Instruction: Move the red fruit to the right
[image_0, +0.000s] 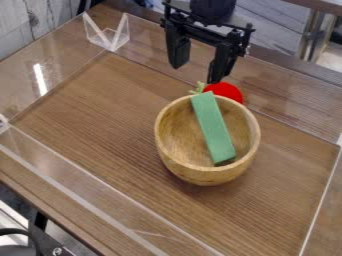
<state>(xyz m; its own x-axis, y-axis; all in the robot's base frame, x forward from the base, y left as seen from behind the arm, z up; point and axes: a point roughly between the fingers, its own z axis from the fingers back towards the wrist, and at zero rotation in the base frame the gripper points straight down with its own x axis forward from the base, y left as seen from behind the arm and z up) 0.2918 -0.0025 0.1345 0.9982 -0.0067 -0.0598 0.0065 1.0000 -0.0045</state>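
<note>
The red fruit (227, 92) is a small red ball with a green stem, lying on the wooden table just behind the wooden bowl (179, 150) at its far right rim. My gripper (201, 67) hangs above and slightly left of the fruit, pointing down, its two dark fingers spread open with nothing between them. The right finger (225, 66) reaches down close to the fruit's top. A flat green rectangular block (214, 128) leans inside the bowl, its upper end near the fruit.
Clear acrylic walls (54, 70) fence the table on all sides. A small clear folded stand (104, 33) sits at the back left. Bare wooden table surface (94, 120) stretches left of the bowl and to the right (294, 130) of the fruit.
</note>
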